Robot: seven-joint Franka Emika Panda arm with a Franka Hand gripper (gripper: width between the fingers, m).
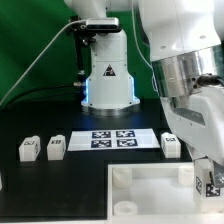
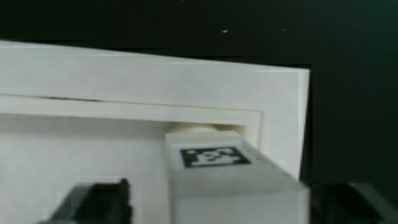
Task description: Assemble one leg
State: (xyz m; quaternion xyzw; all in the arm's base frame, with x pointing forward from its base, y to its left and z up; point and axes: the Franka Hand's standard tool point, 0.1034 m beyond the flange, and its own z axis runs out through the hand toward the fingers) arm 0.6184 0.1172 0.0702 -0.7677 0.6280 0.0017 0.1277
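My gripper hangs over the far right corner of the large white panel and is shut on a leg, a small white block with a black-and-white tag. In the wrist view the leg lies between my dark fingers, with its far end at the panel's corner. The gripper straddles it. Three more legs stand on the black table: two at the exterior view's left and one to the right of the marker board.
The marker board lies flat in the middle of the table. The robot's white base stands behind it. A green backdrop closes the back. The panel fills the near side of the table.
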